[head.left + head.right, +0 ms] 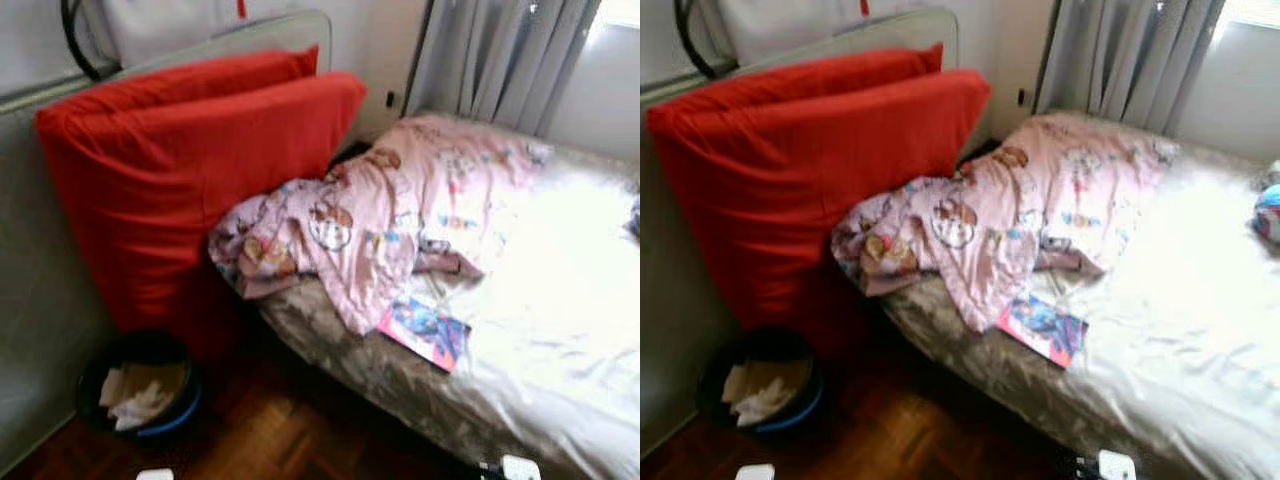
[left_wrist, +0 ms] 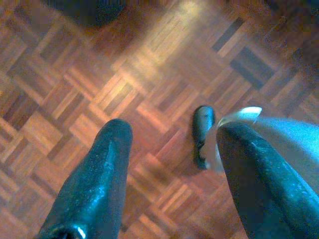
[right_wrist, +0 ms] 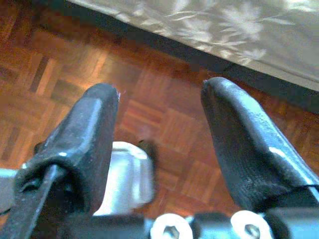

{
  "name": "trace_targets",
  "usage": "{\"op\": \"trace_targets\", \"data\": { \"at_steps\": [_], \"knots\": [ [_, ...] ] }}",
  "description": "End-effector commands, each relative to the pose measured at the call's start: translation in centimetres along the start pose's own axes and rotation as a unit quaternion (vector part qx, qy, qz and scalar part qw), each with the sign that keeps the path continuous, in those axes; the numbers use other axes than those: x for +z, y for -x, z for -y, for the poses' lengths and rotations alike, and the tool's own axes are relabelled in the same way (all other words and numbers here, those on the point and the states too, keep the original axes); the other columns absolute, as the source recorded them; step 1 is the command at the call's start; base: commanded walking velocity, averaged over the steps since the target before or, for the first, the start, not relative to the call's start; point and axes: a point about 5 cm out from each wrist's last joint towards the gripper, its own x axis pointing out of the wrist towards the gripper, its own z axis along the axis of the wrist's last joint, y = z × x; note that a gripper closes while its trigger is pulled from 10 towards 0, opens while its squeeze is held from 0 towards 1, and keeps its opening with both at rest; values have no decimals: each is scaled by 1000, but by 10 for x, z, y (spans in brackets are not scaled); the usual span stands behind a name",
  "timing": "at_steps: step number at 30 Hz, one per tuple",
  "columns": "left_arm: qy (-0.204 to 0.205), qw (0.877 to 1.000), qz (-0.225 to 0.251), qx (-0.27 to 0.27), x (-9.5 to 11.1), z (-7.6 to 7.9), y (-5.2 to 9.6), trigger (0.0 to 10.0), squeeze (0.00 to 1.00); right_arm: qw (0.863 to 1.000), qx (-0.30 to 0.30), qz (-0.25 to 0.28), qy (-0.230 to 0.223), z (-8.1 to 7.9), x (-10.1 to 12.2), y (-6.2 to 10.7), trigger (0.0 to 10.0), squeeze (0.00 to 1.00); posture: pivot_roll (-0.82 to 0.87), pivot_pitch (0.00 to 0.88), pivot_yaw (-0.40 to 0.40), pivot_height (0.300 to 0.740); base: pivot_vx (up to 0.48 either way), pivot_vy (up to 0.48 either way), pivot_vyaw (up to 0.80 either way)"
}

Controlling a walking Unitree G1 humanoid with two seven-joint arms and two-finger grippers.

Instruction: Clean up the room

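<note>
A crumpled pink cartoon-print blanket (image 1: 380, 215) lies bunched across the left end of the bed (image 1: 560, 330). A colourful magazine (image 1: 425, 330) rests on the sheet just below it, near the bed's edge. A small bluish ball (image 1: 1268, 212) sits at the bed's far right. My left gripper (image 2: 169, 144) hangs open over the parquet floor, nothing between its fingers. My right gripper (image 3: 159, 107) also hangs open above the floor, close to the bed's side.
Two big red cushions (image 1: 180, 170) lean against a grey panel (image 1: 40, 300) on the left. A dark round bin (image 1: 140, 385) holding crumpled paper stands on the parquet (image 1: 270, 435) below them. Grey curtains (image 1: 500, 60) hang behind the bed.
</note>
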Motion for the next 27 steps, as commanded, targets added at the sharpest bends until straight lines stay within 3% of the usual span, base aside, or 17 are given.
{"op": "trace_targets", "data": {
  "at_steps": [1,8,13,27],
  "knots": [
    [-2,1000,-5,-7,-4,7,0,10000,0,1000,-13,0,-7,7,-1,2,10000,0,49,0,-20,740,0,-364,0],
    [0,1000,0,-8,-8,1,3,10000,0,999,-29,8,-38,8,-1,2,10000,0,28,0,-4,740,0,-347,0],
    [1,1000,2,-5,-5,-7,3,10000,0,999,-28,7,-37,8,0,2,10000,0,20,0,-6,740,0,-341,0],
    [5,1000,8,-8,-4,-6,3,10000,0,999,-28,9,-35,9,1,2,10000,0,26,6,-12,740,0,-354,0]
  ]
}}
